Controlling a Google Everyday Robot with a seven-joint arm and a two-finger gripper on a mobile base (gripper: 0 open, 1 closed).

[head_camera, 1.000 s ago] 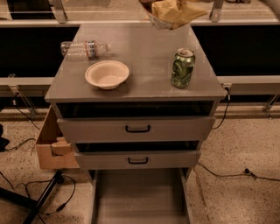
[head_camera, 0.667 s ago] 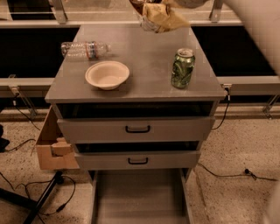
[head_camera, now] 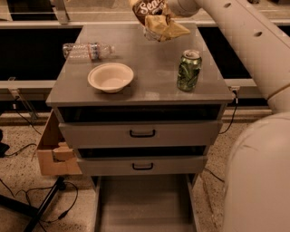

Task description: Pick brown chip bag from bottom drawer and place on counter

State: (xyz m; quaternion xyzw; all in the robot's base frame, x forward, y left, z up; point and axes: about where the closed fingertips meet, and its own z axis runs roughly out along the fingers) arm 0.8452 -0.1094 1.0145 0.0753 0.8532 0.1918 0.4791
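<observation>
1. The grey counter (head_camera: 149, 90) topped a three-drawer cabinet on a speckled floor, with a cardboard box (head_camera: 52, 152) against its left side.
2. On the counter sat a water bottle (head_camera: 86, 50) lying at the back left, a pale bowl (head_camera: 111, 77) in front of it, and a green can (head_camera: 189, 70) standing upright to the right. None of these had moved over the last second.
3. The bottom drawer (head_camera: 145, 204) stood pulled out, its tray bare in all three views.
4. What had changed was the load. The brown chip bag (head_camera: 156, 20) had travelled leftward from above the back right of the counter towards the middle of its rear edge, dropping slightly.
5. The gripper (head_camera: 172, 8) sat at the top of the view above the rear of the counter. It was closed on the bag's upper part, and the yellow end hung below it.
6. The arm (head_camera: 244, 50) had swung in with it and filled the right side of the view.
7. The pick looked finished and only the placing remained. The bag hung over open counter behind the bowl and the can, so lowering there would probably clear both.
8. Whether the bag's lower end was touching the counter could not be told.
</observation>
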